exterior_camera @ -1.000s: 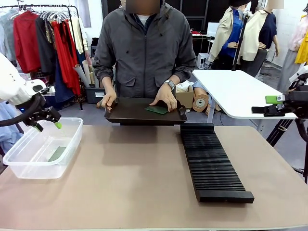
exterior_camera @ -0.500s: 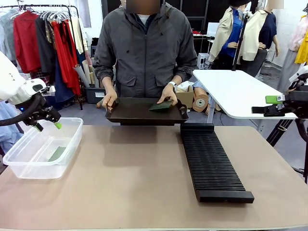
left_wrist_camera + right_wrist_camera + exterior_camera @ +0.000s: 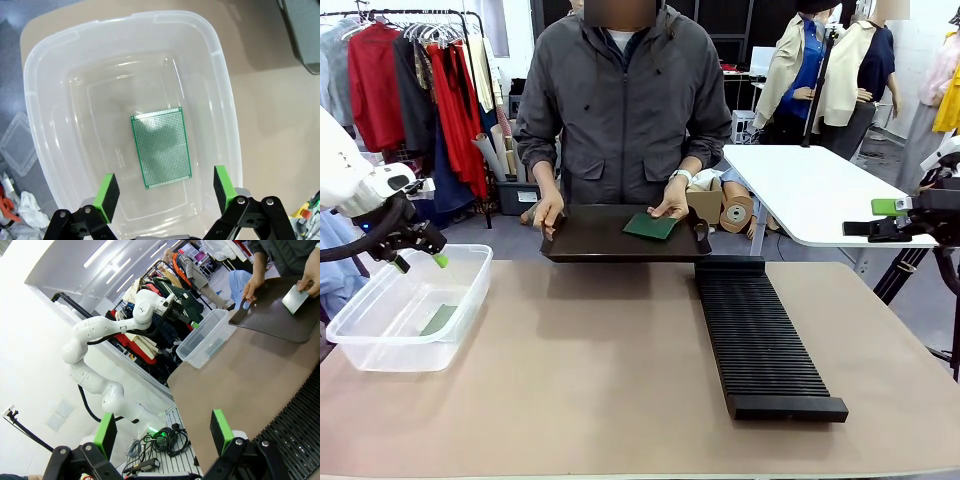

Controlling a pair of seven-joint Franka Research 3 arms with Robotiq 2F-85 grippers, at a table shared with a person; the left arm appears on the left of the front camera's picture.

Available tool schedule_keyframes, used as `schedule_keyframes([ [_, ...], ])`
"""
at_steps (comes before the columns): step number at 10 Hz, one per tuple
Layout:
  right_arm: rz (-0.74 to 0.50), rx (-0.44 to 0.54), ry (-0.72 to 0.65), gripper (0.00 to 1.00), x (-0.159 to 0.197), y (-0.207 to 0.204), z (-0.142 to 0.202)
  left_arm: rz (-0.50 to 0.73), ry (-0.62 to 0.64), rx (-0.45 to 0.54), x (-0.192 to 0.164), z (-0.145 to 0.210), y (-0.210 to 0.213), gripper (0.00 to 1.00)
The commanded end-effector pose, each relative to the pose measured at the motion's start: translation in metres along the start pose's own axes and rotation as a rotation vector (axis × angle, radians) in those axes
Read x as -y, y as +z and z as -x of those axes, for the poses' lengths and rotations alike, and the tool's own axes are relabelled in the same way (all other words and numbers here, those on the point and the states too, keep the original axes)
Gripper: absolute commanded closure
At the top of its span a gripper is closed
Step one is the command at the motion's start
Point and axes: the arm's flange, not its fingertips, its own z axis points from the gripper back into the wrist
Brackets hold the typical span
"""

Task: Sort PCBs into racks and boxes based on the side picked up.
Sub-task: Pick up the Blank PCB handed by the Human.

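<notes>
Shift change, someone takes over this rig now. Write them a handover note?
Left gripper: jaws open, empty, over the clear plastic tub.
Right gripper: jaws open, empty, at far right.
One green dotted circuit board lies in the tub; a second board on the flat black tray the person holds, a hand touching it.
Long black slotted rack: no boards.
Done: one board boxed.
Left: tray's board.
</notes>
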Motion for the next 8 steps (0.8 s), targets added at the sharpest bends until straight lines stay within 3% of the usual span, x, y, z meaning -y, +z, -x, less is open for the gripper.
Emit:
schedule_keyframes([
  [1, -0.007, 0.0, 0.009, 0.0, -0.001, 0.0, -0.001, 0.002, 0.002, 0.003, -0.001, 0.0, 0.001, 0.03],
  [2, -0.007, 0.0, 0.009, 0.0, -0.001, 0.0, -0.001, 0.0, 0.0, 0.0, 0.0, 0.0, 0.0, 0.03],
  [4, -0.007, 0.0, 0.009, 0.0, -0.001, 0.0, -0.001, 0.288, 0.086, 0.024, -0.007, -0.008, 0.017, 0.03],
  [8, -0.007, 0.0, 0.009, 0.0, -0.001, 0.0, -0.001, 0.681, 0.203, 0.002, -0.021, -0.014, 0.051, 0.03],
])
